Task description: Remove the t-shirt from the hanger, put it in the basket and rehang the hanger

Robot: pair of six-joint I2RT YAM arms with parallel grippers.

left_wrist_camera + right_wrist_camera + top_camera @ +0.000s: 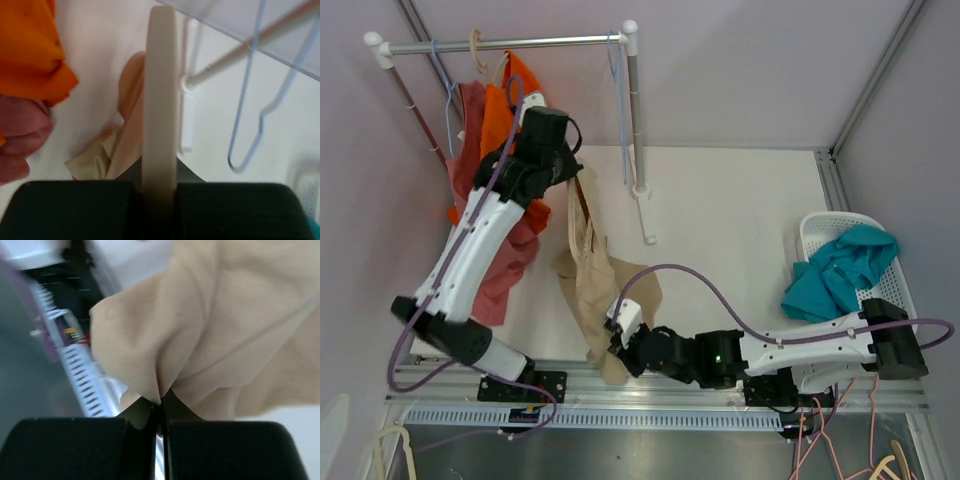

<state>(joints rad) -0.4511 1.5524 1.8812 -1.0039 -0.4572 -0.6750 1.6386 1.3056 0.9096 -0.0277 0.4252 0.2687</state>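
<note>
My left fingers (131, 192) pinch the hanger (160, 100), right fingers (152, 432) pinch the shirt (225, 330); pull hard and that thin fold may slip out

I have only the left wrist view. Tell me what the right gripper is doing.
Observer: The right gripper is shut on a fold of the beige t-shirt.
Operator: Say where.
Observer: At the near edge of the table, on the t-shirt's lower end.
Operator: Now report what sits at my far right.
Observer: A white basket holding a heaped teal garment.
</note>
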